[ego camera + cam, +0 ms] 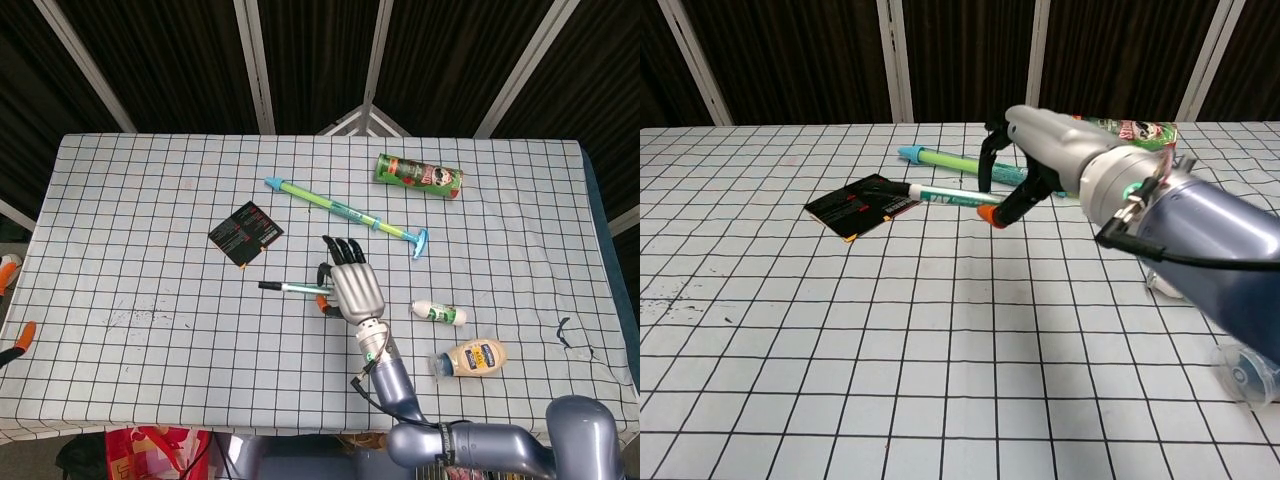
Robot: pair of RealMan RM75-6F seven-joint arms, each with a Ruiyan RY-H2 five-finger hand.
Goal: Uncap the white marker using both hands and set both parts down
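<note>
- Head view: my right hand (353, 283) holds the marker (290, 288) with its thumb and a finger on the white-green barrel. The marker points left, its black cap toward the black card (245, 234). I cannot tell here if it is off the table (130, 250).
- Chest view: the right hand (1045, 150) grips the marker (945, 196) above the cloth, in front of the green water gun (950, 161). My left hand shows only at the left edge of the head view.

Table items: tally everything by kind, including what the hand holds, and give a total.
Marker, held by the right hand: 1
Water squirter: 1
Chip can: 1
Black packet: 1
Small white bottle: 1
Sauce bottle: 1
Total: 6
</note>
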